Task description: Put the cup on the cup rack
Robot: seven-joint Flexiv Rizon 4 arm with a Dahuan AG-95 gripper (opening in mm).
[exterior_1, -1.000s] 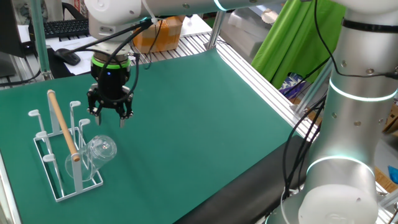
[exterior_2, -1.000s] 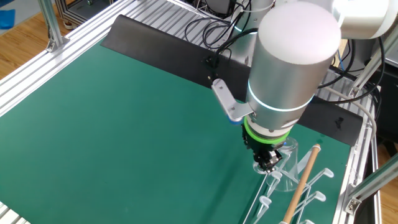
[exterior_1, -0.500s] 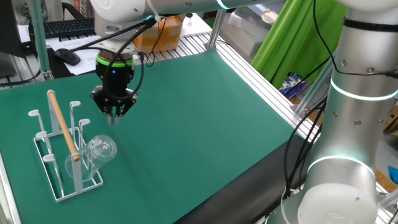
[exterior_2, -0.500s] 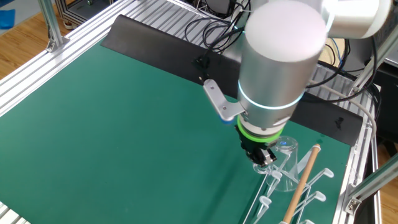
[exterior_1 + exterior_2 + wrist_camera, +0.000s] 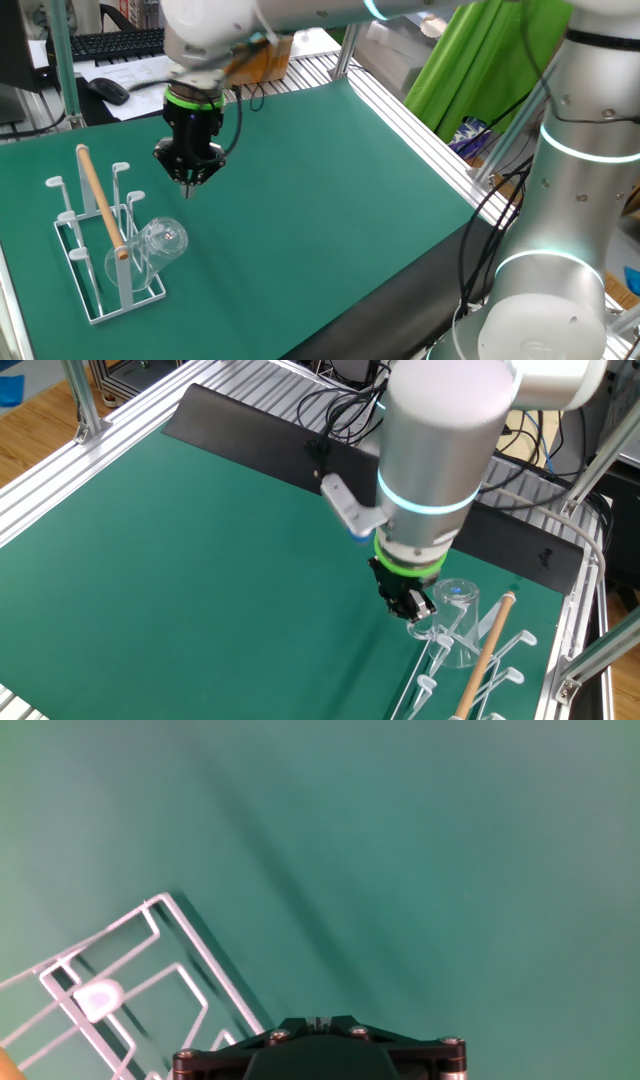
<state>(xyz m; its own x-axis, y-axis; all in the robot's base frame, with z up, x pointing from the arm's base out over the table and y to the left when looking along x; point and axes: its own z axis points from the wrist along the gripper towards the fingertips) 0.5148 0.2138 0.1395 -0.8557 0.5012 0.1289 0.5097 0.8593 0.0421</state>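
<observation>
The clear glass cup hangs tilted, mouth down, on a front peg of the white wire cup rack with its wooden rod handle. In the other fixed view the cup shows at the rack's far end. My gripper is shut and empty, above the mat, behind and to the right of the cup and clear of it. It also shows in the other fixed view. The hand view shows only the rack's base wires, one peg top and a bit of the wooden handle; the cup is out of that view.
The green mat covers the table. A black strip and aluminium rails border it. A keyboard and mouse lie beyond the far edge. The robot's base column stands at the right.
The gripper went from open to shut, and moved slightly down and to the right. The cup stayed on the rack.
</observation>
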